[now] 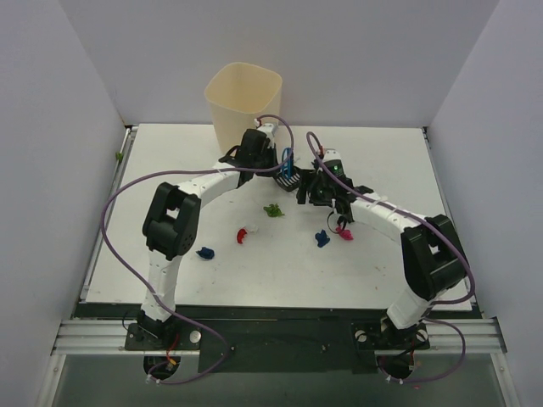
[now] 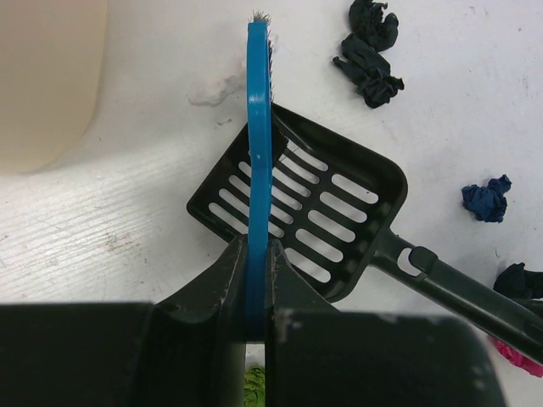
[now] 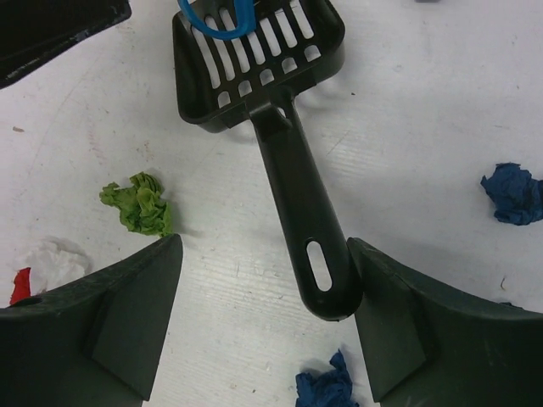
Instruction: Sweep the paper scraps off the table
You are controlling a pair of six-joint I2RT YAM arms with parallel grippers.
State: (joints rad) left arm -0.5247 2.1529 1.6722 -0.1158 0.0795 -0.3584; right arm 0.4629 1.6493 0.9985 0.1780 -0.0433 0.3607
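The left gripper (image 2: 257,263) is clamped on the blue brush (image 2: 259,127), pinching its flat body edge-on with the bristle end pointing away from the fingers and over the pan of the black scoop (image 2: 305,203). Held like that, it looks ready to drag paper into the pan. The scoop lies flat on the table (image 1: 373,144), roughly midway between the left and right edges and somewhat toward the far edge. Its mouth faces the cream bin (image 1: 243,102) at the far edge, which I judge would keep the tipping trip short. The right gripper (image 3: 263,246) has its jaws apart, one finger on each side of the scoop's handle (image 3: 301,212) (the rounded end sits just beside one finger; I cannot tell whether they touch). It grips nothing, and seems lined up to take hold and steady the pan. No paper shows in the pan. The paper scraps all lie on the table: a green scrap (image 3: 140,203) near the handle, blue scraps (image 3: 513,191) and a magenta scrap (image 1: 344,231) toward the near edge, and black wads (image 2: 369,51) near the pan. The sweeping looks hardly begun.
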